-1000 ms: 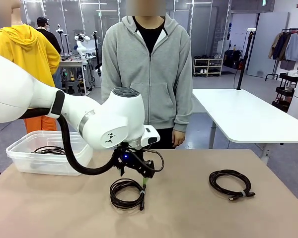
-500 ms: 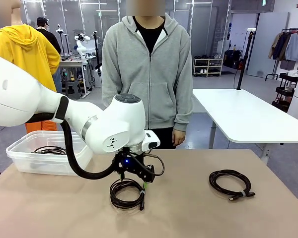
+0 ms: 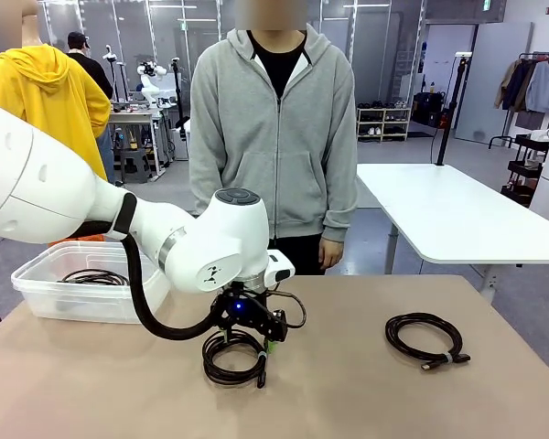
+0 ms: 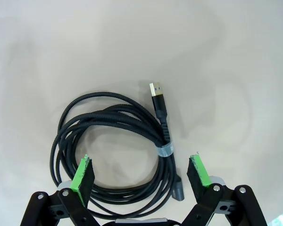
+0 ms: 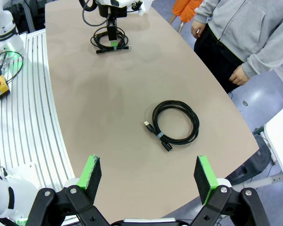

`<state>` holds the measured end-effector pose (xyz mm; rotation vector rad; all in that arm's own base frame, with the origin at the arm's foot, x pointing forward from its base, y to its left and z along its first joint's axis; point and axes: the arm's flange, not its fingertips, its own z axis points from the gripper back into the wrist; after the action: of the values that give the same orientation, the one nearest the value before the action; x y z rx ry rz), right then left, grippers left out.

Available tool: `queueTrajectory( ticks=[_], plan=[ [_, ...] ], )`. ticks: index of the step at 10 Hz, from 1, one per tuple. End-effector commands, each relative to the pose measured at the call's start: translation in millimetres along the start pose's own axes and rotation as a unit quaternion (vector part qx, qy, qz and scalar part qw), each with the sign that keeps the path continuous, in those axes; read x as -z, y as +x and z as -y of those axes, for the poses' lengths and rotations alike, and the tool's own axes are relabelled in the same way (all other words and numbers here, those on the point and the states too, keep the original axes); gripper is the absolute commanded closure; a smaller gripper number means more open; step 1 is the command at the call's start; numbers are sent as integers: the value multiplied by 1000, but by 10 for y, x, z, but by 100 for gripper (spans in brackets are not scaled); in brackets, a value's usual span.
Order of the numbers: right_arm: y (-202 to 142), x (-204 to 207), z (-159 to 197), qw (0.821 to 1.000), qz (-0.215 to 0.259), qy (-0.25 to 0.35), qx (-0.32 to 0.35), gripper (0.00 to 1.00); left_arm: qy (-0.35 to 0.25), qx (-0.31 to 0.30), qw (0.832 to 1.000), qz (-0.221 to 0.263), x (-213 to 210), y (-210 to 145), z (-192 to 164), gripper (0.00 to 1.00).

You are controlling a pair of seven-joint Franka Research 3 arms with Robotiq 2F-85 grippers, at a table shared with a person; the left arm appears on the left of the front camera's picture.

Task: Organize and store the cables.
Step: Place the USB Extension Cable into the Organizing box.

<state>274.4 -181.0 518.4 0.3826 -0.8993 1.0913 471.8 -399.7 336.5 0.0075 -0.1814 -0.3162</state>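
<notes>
Left gripper (image 3: 247, 345) sits lower than moment ago, jaws spread wide, empty, straddling banded side of near cable (image 4: 164, 127) on table. Cord looks light, floppy, loops prone to splay: pinch bundled strands at band (image 4: 165, 150). Right gripper (image 5: 148, 172) wide, empty, off to right of second cable (image 5: 196, 125).

near table: tan matte top (image 3: 421, 402), straight far edge
white table: (image 3: 448, 215) beyond the tan top's far right corner, white legs
floor: grey, smooth, slightly glossy (image 3: 412, 155)
back wall: glass partitions in dark frames (image 3: 375, 46)
shoe shelf: low rack (image 3: 382, 123) far back, right of centre
clothes rack: (image 3: 533, 82) top right, garments hanging
workbench: (image 3: 135, 123) back left, cluttered
light: bright, even, soft shadows
</notes>
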Motion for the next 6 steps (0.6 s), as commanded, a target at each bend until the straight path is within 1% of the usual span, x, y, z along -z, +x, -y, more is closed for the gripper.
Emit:
queueTrajectory(
  ticks=[1,3,6],
  plan=[
    [8,3,-4,1000,-1,0,-1,0,-4,-50,999,13,29,41,128,0],
    [8,3,-4,1000,-1,0,-1,0,-3,-81,997,12,65,32,211,0],
    [8,3,-4,1000,-1,0,-1,0,19,-156,987,46,150,62,263,0]
  ],
)
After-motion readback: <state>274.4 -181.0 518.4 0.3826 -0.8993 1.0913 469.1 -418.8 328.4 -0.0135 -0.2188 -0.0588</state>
